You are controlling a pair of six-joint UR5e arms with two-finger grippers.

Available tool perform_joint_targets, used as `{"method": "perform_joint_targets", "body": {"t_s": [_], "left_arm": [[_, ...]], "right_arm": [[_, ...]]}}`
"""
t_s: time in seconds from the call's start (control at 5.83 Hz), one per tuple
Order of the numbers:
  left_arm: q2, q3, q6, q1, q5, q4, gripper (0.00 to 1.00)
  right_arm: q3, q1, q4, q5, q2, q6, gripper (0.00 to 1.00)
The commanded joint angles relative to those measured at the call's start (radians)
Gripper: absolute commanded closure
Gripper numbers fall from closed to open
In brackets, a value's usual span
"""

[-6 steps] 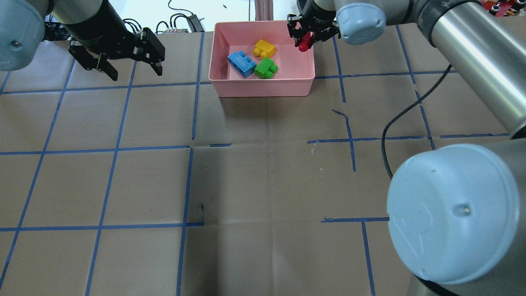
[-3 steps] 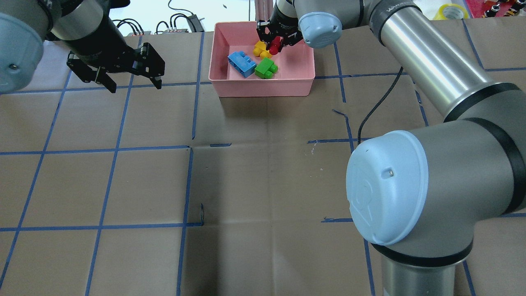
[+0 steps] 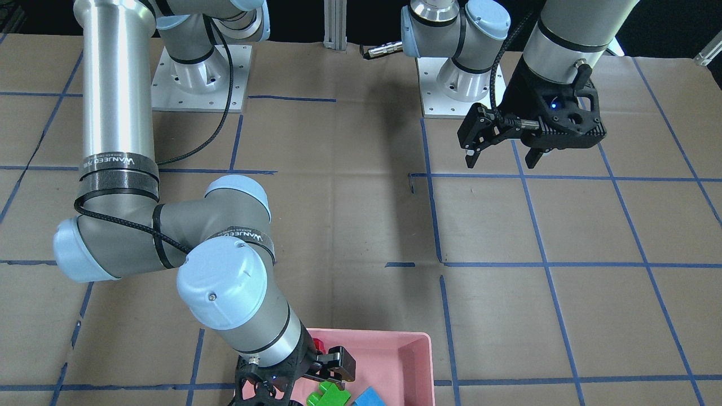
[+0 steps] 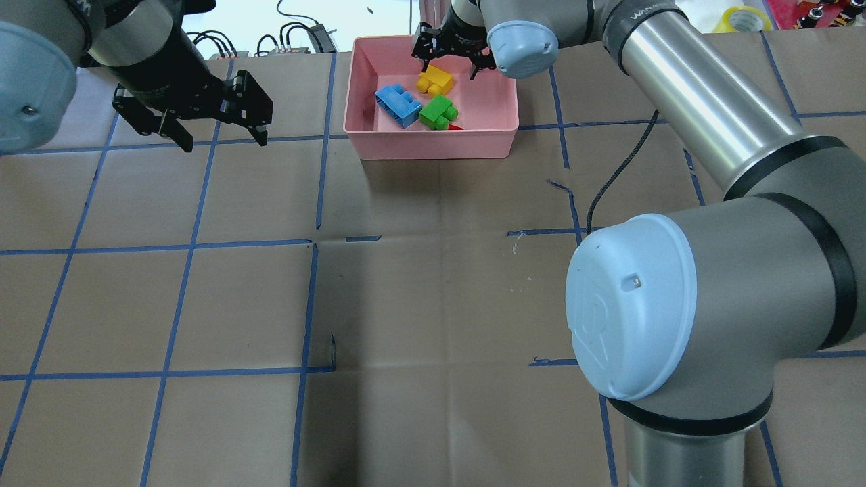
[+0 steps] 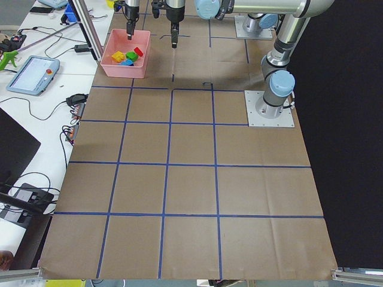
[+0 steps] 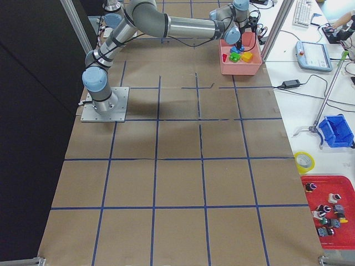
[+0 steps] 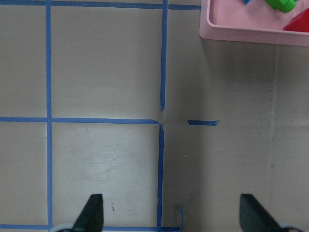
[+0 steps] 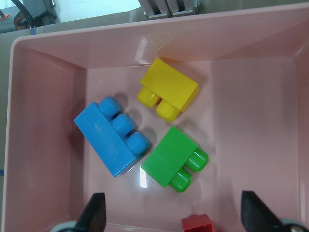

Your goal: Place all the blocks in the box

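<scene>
The right gripper (image 4: 448,65) hangs over the box (image 4: 433,145) with its jaws spread wide and nothing between them. The box is a shallow pink tray with rounded corners, and it holds all four blocks.

Positions in the right wrist view:
- The red block (image 8: 197,224), a small one-stud piece, lies on the tray floor in line with the gap between the two fingertips, slightly toward the right-hand one. It is close to the tray wall at the view's lower edge.
- The green block (image 8: 171,157) lies on its side just ahead of the gap, close to the red block, studs pointing toward the right-hand finger.
- The light blue block (image 8: 113,140), with three studs, lies ahead of the left-hand finger.
- The yellow block (image 8: 171,92) lies furthest ahead, near the far wall.

In the overhead view the near tray wall hides most of the red block.

The left gripper (image 4: 222,138) hangs over the paper-covered table (image 4: 433,304), jaws wide and empty. The tray corner lies ahead of its right-hand finger, well apart. Blue tape lines (image 7: 161,58) run across the paper under these jaws. Cables (image 4: 298,30) lie beyond the tray.
</scene>
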Motion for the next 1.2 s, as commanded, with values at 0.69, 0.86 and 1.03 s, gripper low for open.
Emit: {"method": "perform_joint_targets", "body": {"t_s": [0.69, 0.86, 1.03], "left_arm": [[-0.01, 0.023, 0.059, 0.001, 0.043, -0.005, 0.0], [-0.01, 0.025, 0.068, 0.001, 0.041, -0.001, 0.0], [-0.012, 0.023, 0.068, 0.001, 0.034, -0.001, 0.0]], "right_arm": [[0.071, -0.117, 0.585, -0.168, -0.365, -0.364, 0.0], [0.214, -0.123, 0.577, -0.19, -0.494, -0.361, 0.01], [0.432, -0.144, 0.513, -0.189, -0.656, -0.361, 0.01]]}}
